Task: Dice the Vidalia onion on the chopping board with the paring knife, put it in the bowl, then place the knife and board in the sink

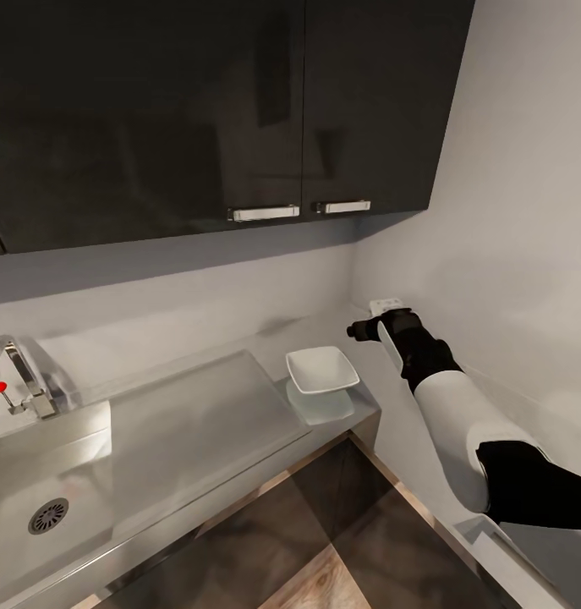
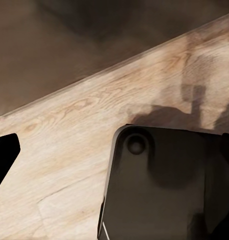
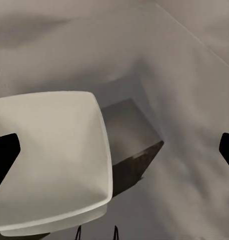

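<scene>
The white bowl (image 1: 322,370) is seen at the countertop's (image 1: 197,406) right end, with the right gripper (image 3: 114,150) spread wide above it.

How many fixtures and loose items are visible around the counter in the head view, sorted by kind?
Bowls: 1, the white bowl on the countertop
Sinks: 1, the sink
Taps: 1, the chrome tap
Cabinet handles: 2, the left handle and the right handle
Total: 5
</scene>
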